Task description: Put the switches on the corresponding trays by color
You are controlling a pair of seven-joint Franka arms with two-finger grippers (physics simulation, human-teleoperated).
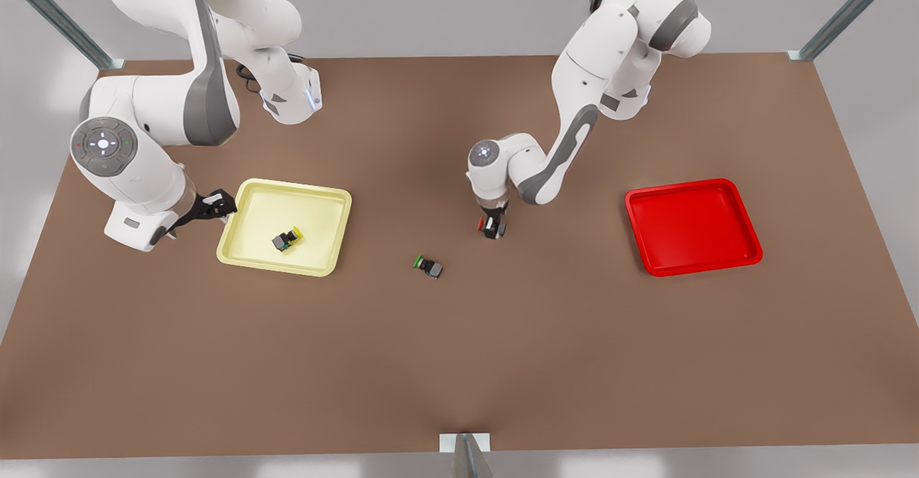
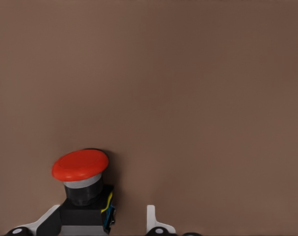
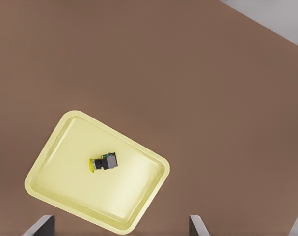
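The red-capped switch (image 2: 80, 167) lies on its side on the brown table between the fingers of my left gripper (image 2: 100, 222). One finger (image 2: 156, 220) stays apart from its dark body, so the gripper is open. In the front view this gripper (image 1: 493, 230) is near the table's middle, with the red switch (image 1: 482, 223) at its tips. The yellow switch (image 1: 286, 239) lies on its side in the pale yellow tray (image 1: 316, 209). My right gripper (image 1: 215, 206) hangs open by that tray's edge on the front view's left, above the yellow tray (image 3: 55, 162) and yellow switch (image 3: 103, 162). The red tray (image 1: 693, 227) holds nothing.
A green-capped switch (image 1: 428, 266) lies on its side on the table between the yellow tray and my left gripper. Metal frame posts stand at the table's far corners, and another one (image 1: 465, 453) stands at the middle of the near edge.
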